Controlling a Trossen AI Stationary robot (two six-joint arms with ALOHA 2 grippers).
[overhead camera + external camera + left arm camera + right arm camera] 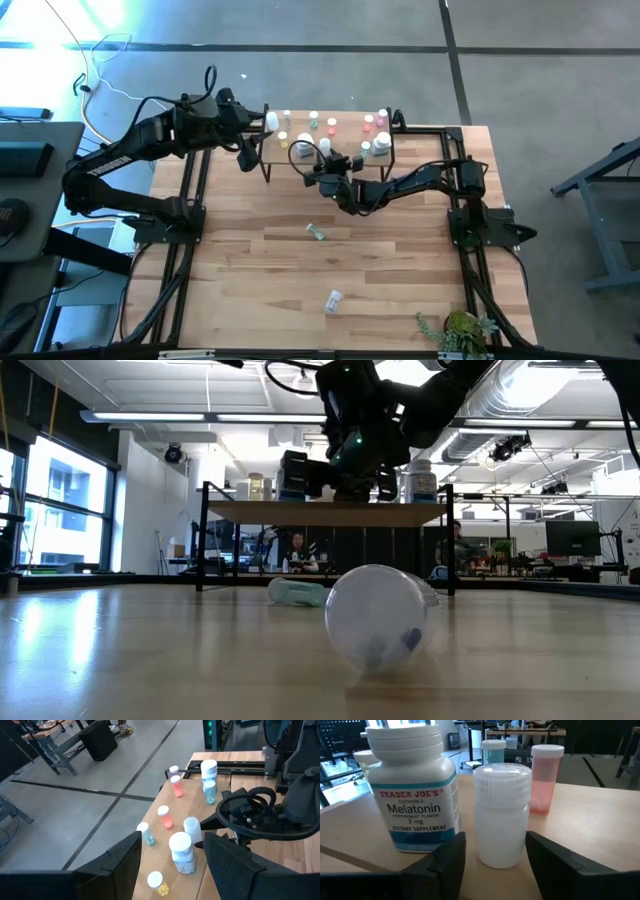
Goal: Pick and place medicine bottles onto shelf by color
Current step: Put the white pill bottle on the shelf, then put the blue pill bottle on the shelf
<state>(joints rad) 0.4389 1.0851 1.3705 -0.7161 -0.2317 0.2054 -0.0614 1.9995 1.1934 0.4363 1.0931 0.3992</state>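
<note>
A cloudy white bottle (501,815) stands on the wooden shelf (590,830), right between the right gripper (496,854)'s two dark fingers (447,856), which are spread open on each side of it. A big white Melatonin bottle (410,787) stands just beside one finger. Behind the cloudy bottle stand a pink bottle (545,779) and a blue-green bottle (493,751).

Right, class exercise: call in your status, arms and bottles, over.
Right gripper open around clear jar on shelf. Left gripper open above shelf's left end. Two bottles lying on table. Nothing blocking.
</note>
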